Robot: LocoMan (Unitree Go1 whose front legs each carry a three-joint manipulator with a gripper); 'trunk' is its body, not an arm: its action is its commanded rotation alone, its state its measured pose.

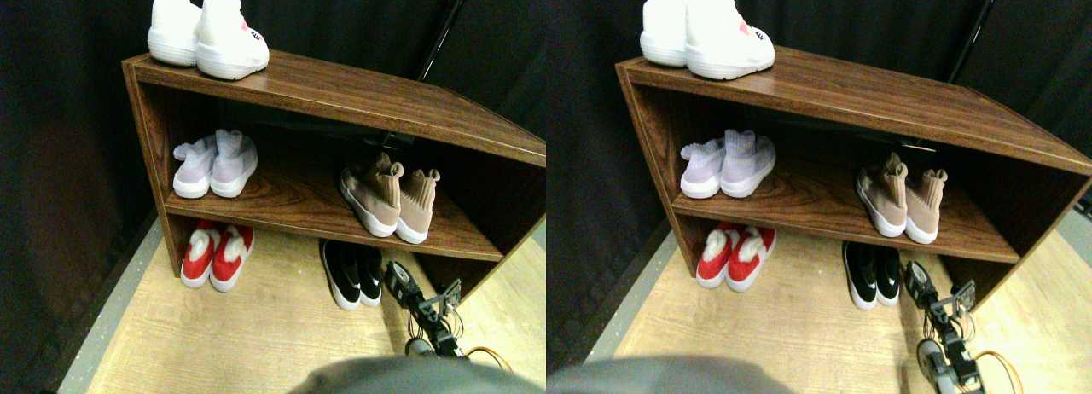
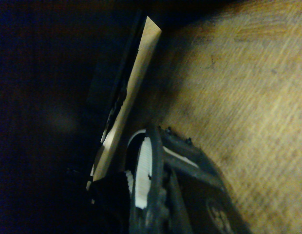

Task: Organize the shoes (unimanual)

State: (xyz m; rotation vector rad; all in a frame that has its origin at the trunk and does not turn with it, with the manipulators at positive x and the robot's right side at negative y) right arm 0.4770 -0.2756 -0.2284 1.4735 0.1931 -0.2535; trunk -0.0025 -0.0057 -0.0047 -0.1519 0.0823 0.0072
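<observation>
1. The black slip-ons (image 1: 352,275) stand as a pair on the wood-look floor (image 1: 256,326), under the right half of the shelf unit (image 1: 341,91). The right gripper (image 1: 399,281) sits just beside them, at their right, close to the inner shoe; whether it touches that shoe cannot be told.
2. Whether the jaws are open or closed cannot be told. In the stereo view the gripper is small and dark, and the wrist view shows only the dark frame of a jaw (image 2: 160,195) over the floor, with a white ribbed piece beside it.
3. The slip-ons lie side by side, long axes running from the camera toward the back, heels to the camera and toes under the shelf. The white sole edge shows along the left shoe.
4. From the left: a white high pair (image 1: 205,36) stands on top of the unit at its left end.
5. On the middle board (image 1: 299,198) a pale knit pair (image 1: 215,164) stands at the left; the tan sock-style pair (image 1: 391,198) stands at the right, heels toward the camera, above the slip-ons.
6. A red pair with white tops (image 1: 217,253) stands on the floor under the left half, well apart from the slip-ons.
7. The unit's right side panel (image 1: 478,279) comes down to the floor just right of the gripper; black curtains (image 1: 68,112) hang behind.
</observation>
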